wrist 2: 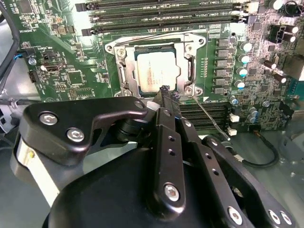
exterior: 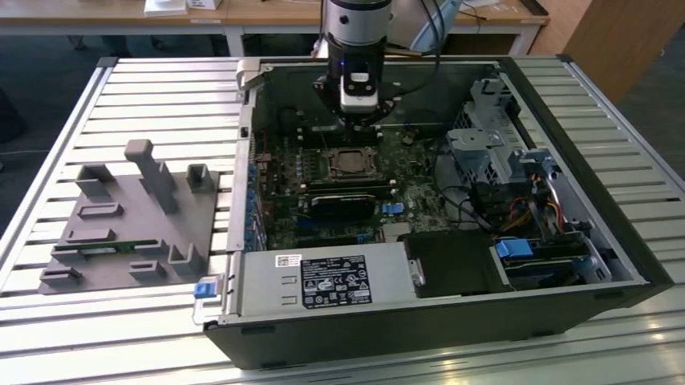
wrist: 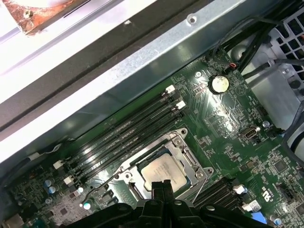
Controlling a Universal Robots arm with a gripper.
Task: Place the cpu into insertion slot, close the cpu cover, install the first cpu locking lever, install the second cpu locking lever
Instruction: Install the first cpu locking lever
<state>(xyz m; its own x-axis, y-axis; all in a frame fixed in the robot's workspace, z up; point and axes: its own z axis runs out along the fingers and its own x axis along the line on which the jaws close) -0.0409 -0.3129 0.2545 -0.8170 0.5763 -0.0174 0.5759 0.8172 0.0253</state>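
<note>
The cpu lies in the insertion slot of the green motherboard, its pale metal face showing through the window of the cpu cover, which lies flat around it. My gripper hangs just above one edge of the socket with its black fingers pressed together and nothing between them. In the first wrist view the fingertips overlap the chip's near edge. A thin locking lever sticks out from the socket corner over the memory slots. In the exterior view the gripper is above the socket.
Long black memory slots flank the socket. A black card, the power-supply box and a drive cage fill the open case. A grey fixture stands on the slatted table at the exterior view's left.
</note>
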